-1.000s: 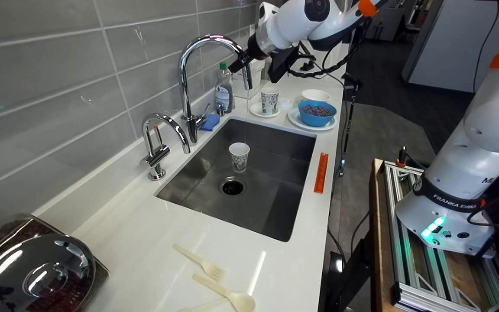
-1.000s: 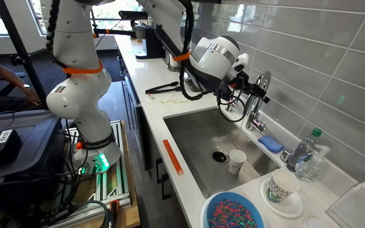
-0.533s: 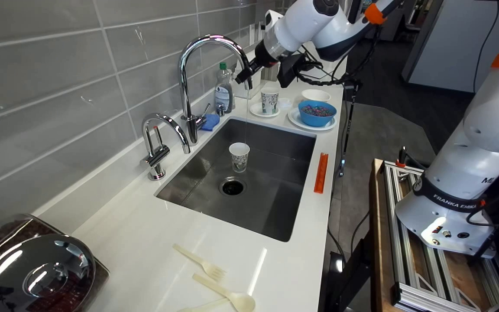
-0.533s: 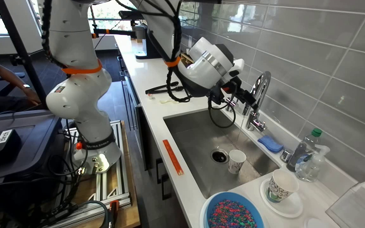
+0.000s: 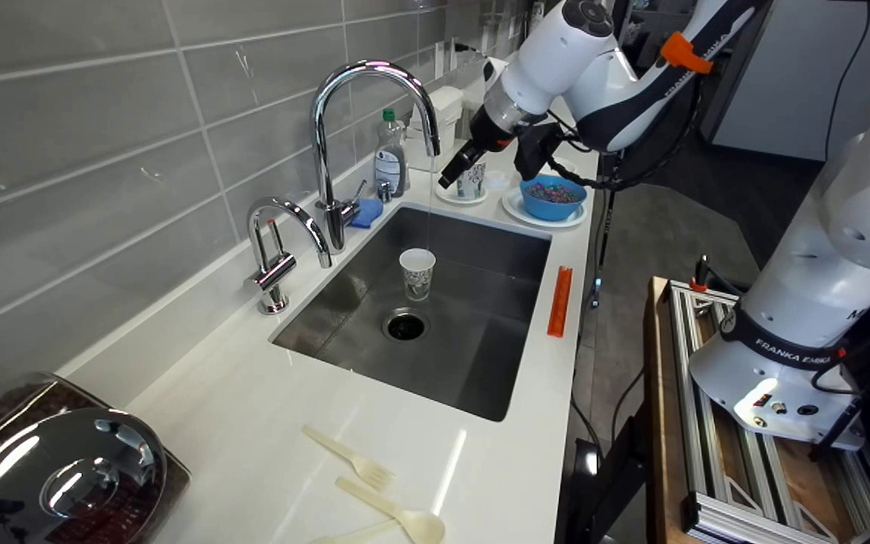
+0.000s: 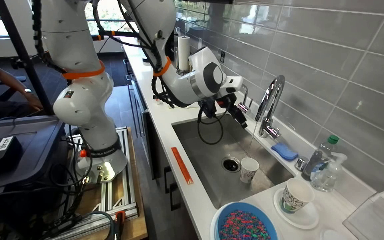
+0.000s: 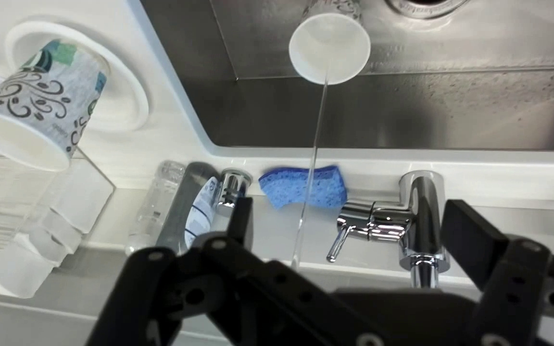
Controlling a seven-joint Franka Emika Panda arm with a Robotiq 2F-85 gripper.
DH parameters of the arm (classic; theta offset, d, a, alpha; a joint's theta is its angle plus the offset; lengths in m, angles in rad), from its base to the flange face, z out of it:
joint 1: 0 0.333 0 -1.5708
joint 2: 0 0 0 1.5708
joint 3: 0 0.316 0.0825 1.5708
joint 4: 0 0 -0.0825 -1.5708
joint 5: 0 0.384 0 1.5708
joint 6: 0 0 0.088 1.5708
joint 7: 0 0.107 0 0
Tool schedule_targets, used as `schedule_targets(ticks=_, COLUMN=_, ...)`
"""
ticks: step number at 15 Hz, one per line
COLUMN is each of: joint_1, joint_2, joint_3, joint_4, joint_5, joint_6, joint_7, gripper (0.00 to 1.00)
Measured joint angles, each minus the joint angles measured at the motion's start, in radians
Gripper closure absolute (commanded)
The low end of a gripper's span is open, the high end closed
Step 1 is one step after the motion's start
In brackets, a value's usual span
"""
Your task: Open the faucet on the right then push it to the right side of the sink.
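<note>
The tall chrome faucet (image 5: 320, 143) stands behind the sink (image 5: 473, 332). It shows in an exterior view (image 6: 273, 96) and in the wrist view (image 7: 423, 216). Its spout hangs over the basin and a thin stream of water runs from it into a paper cup (image 5: 418, 276) in the sink. Its side lever (image 7: 338, 244) sticks out beside the body. My gripper (image 7: 354, 223) is open, with nothing between its fingers. It hovers above the basin beside the spout, apart from it, in both exterior views (image 5: 450, 178) (image 6: 243, 122).
A smaller chrome faucet (image 5: 273, 272) stands beside the tall one. A blue sponge (image 7: 303, 186), soap bottles (image 6: 323, 156) and a cup on a plate (image 6: 295, 196) stand near the sink. A blue bowl (image 5: 552, 200) and an orange strip (image 5: 559, 302) lie along the counter's front side.
My gripper has moved away from the tall faucet's spout and lower, toward the counter's front side. The faucet and cup have not visibly moved. The robot base light changed from green to white.
</note>
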Motion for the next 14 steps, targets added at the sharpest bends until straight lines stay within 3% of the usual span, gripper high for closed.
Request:
schedule_targets(ticks=10, joint_1=0.141, joint_2=-0.138, joint_3=-0.021, joint_4=-0.161, joint_5=0.474, joint_6=-0.045, joint_7=-0.354, gripper=0.00)
schedule_targets(ticks=14, joint_1=0.172, joint_2=-0.174, joint_3=-0.037, joint_4=-0.171, joint_5=0.516, joint_6=-0.074, joint_7=-0.386, gripper=0.00)
